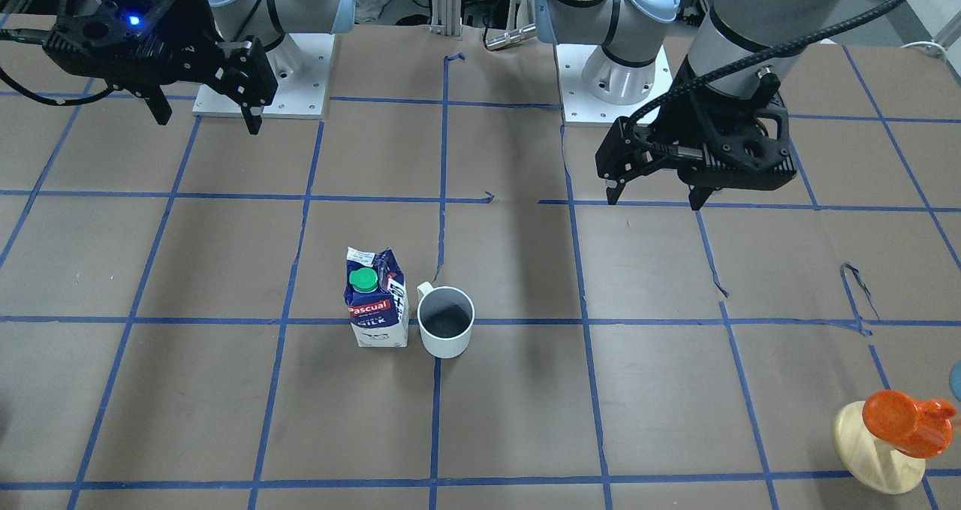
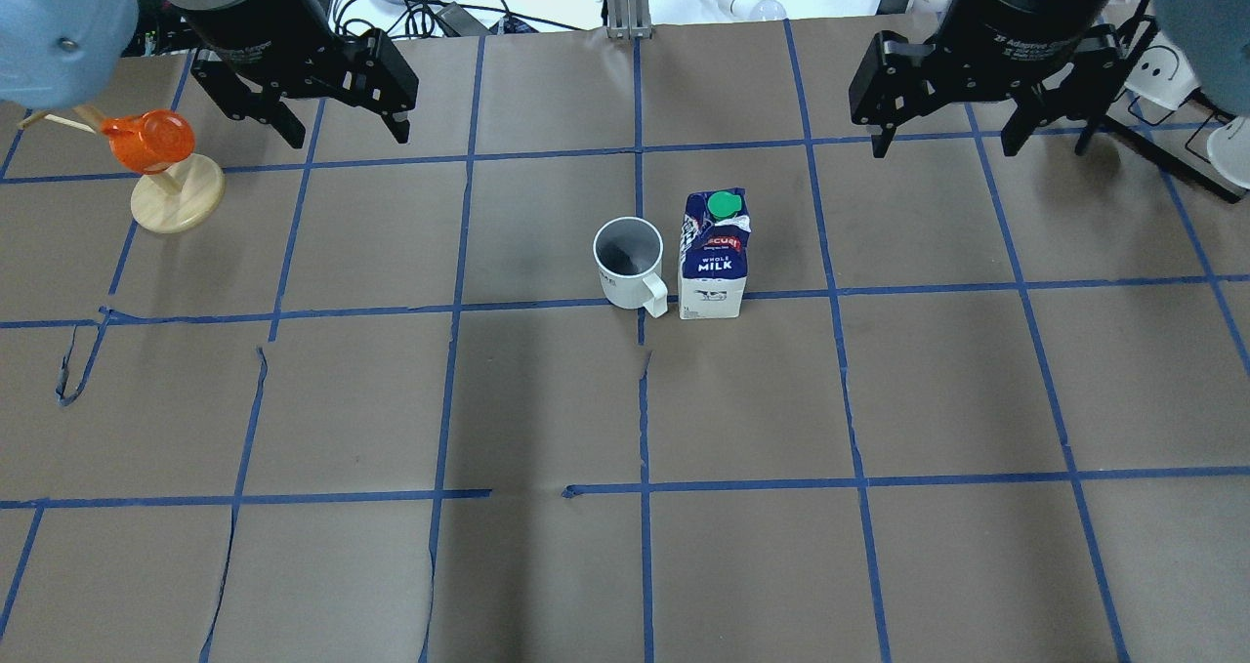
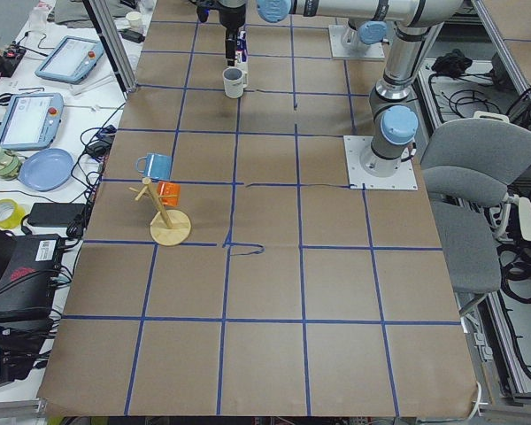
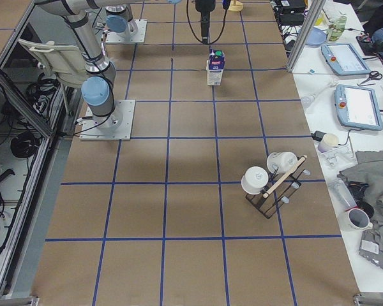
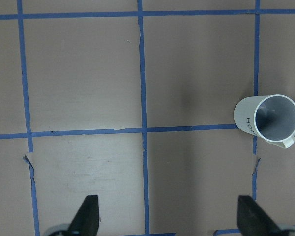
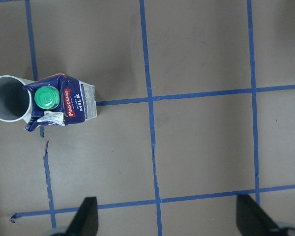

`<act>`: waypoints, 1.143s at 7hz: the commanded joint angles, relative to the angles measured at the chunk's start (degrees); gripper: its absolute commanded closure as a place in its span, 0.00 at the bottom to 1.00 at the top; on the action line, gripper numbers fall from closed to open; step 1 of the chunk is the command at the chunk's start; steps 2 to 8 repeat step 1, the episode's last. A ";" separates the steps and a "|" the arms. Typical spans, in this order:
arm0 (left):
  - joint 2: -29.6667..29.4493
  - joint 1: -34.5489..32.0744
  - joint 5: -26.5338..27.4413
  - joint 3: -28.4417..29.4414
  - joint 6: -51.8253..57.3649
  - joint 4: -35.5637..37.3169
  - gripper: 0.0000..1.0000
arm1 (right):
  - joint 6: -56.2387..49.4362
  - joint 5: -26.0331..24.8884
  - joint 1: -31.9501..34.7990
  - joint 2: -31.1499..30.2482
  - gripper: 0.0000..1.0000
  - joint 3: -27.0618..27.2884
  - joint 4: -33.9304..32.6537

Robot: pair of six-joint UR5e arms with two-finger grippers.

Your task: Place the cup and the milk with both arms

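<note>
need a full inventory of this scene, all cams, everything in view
cup: 1, white with dark grey inside, upright, table centre
milk: 1, dark blue and white with green cap, upright, close beside the cup on the robot's right of it
orange cup: 1, orange, on the wooden stand
wooden stand: 1, pale wood, robot's left side of the table
blue cup: 1, blue, beside the orange cup
white mugs: 2, white, on the black rack
black rack: 1, black, robot's right end of the table
table: 1, brown with blue tape grid
chair: 1, grey, behind the robot
left gripper: 1, black, open, empty, above the table
right gripper: 1, black, open, empty, above the table
</note>
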 commanded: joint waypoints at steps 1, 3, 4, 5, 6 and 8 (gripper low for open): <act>0.00 0.00 0.00 0.00 -0.01 0.00 0.00 | -0.26 0.10 0.08 0.13 0.00 -0.85 1.72; 0.00 0.00 0.00 0.00 -0.01 0.00 0.00 | -0.26 0.10 0.08 0.13 0.00 -0.85 1.72; 0.00 0.00 0.00 0.00 -0.01 0.00 0.00 | -0.26 0.10 0.08 0.13 0.00 -0.85 1.72; 0.00 0.00 0.00 0.00 -0.01 0.00 0.00 | -0.26 0.10 0.08 0.13 0.00 -0.85 1.72; 0.00 0.00 0.00 0.00 -0.01 0.00 0.00 | -0.26 0.10 0.08 0.13 0.00 -0.85 1.72; 0.00 0.00 0.00 0.00 -0.01 0.00 0.00 | -0.26 0.10 0.08 0.13 0.00 -0.85 1.72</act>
